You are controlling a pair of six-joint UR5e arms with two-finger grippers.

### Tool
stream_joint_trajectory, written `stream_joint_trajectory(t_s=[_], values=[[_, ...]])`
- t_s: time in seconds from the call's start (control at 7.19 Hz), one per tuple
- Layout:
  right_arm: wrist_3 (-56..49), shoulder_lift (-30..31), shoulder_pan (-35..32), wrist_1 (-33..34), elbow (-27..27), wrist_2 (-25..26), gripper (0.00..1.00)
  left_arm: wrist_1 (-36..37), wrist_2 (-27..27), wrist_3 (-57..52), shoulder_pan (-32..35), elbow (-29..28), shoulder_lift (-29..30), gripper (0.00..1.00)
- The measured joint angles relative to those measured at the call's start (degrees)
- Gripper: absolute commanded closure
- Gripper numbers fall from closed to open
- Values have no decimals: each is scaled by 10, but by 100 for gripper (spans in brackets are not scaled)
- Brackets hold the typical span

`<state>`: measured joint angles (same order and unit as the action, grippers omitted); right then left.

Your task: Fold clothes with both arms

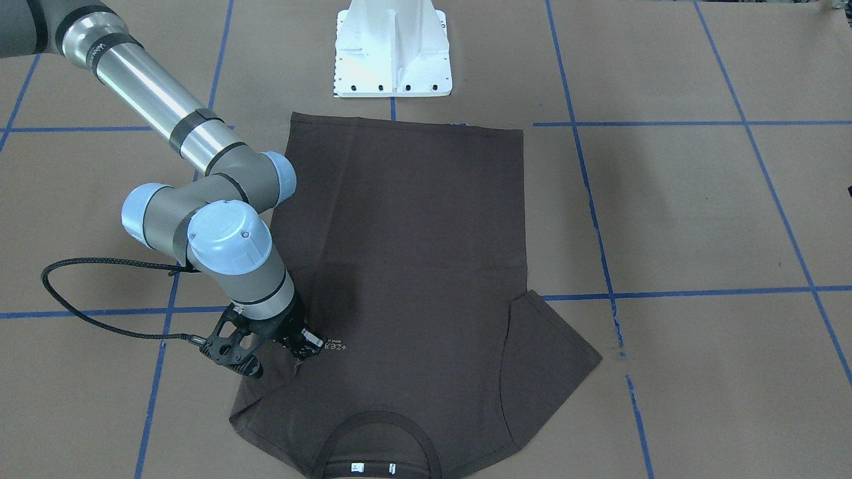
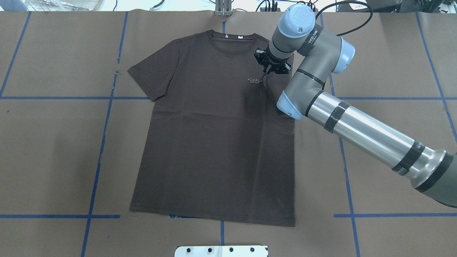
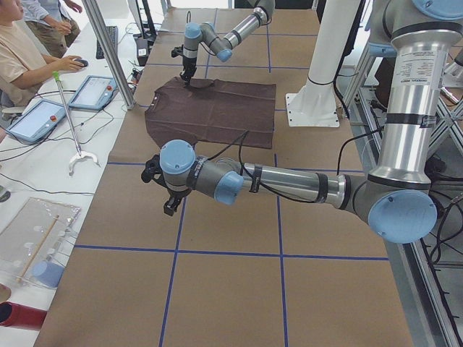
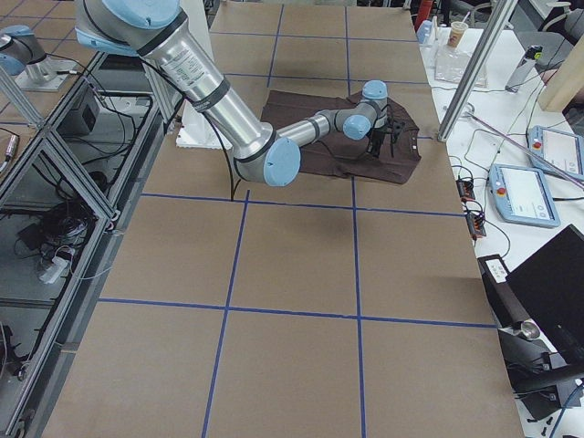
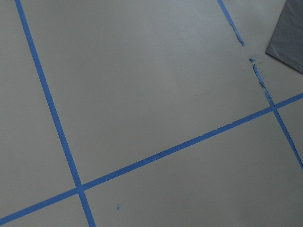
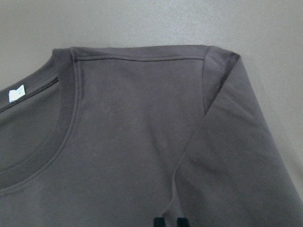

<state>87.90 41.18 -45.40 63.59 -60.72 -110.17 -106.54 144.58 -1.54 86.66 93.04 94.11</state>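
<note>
underneath, brown paper (image 2: 53, 160) gridded with blue tape (image 2: 100, 150) carries the t-shirt (image 2: 214, 142).

The shirt (image 2: 214, 142) was dark brown, with white neck labels (image 2: 238, 36) and pale chest lettering (image 2: 255, 80). The table (image 2: 426, 129) was plain brown, gridded with blue tape (image 2: 103, 135). The right arm (image 2: 364, 125) was silver-grey with light-blue caps (image 2: 296, 16); the pedestal (image 1: 393, 53) was white.

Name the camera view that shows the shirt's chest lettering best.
Overhead exterior: the chest lettering sits upright and unobstructed, just beside the right gripper. The front-facing view shows it upside down beside that gripper. In both side views the T-shirt is too small to show it; neither wrist view catches it.
</note>
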Motion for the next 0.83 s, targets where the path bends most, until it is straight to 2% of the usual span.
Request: stream_joint_trajectory(t_s=[0.28, 0.42, 0.7, 0.83], values=[[-2, 3, 4, -1, -12, 14, 0, -14, 0, 55, -19, 17, 19, 1], [-2, 11, 3, -2, -38, 8, 0, -44, -2, 142, -53, 21, 39, 1], [-1, 76, -7, -4, -143, -23, 0, -99, -10, 319, -126, -17, 105, 1], [-3, 127, -13, -4, -210, -35, 0, -110, -40, 377, -163, -62, 157, 1]])
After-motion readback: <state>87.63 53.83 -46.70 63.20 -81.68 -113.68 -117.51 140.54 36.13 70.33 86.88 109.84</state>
